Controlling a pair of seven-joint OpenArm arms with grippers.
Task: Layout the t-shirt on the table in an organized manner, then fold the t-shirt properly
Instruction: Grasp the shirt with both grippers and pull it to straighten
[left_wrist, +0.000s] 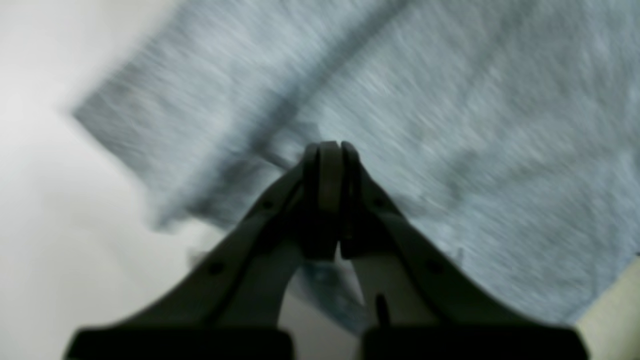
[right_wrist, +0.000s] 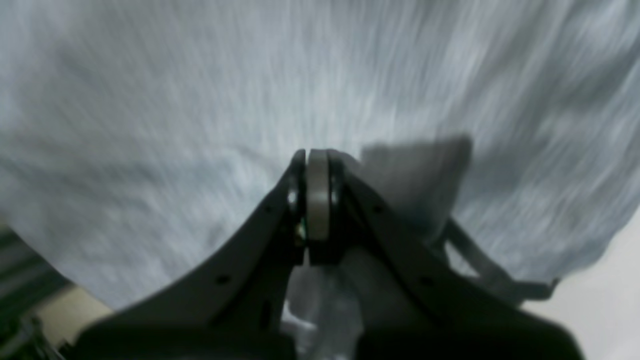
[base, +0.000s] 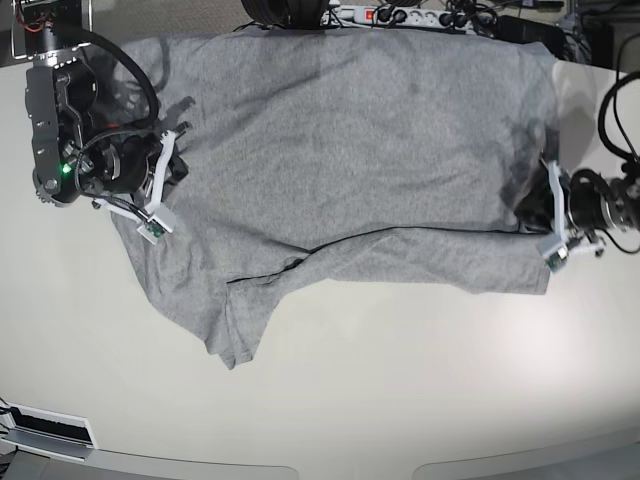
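near edge: bare table (base: 330, 400) in front; one sleeve (base: 235, 335) of the shirt (base: 350, 140) points toward it, lying at an angle
shirt: spread across the middle and far half of the table, far edge at the table's back rim; a folded-over band (base: 420, 255) runs along the near side
left gripper (left_wrist: 330, 200): jaws pressed together; grey cloth shows below and between the fingers, but judged empty, above the shirt at the base view's right (base: 555, 225)
right gripper (right_wrist: 317, 200): jaws together, a dark shadow on the cloth beside the tips; judged empty, above the shirt at the base view's left (base: 150, 200)
risk, slip: thin pinch of soft cloth could pull free if the arms tug apart
risk, skew: uneven pull between arms would drag the band crooked and leave the sleeve splayed
risk, bunching: cloth dragged on the glossy top may wrinkle under itself
hard to see: both wrist views smeared by blur; weave and seams unreadable
hidden: no lettering shows
cut off: cables and clutter (base: 400, 15) behind the far rim only partly in frame
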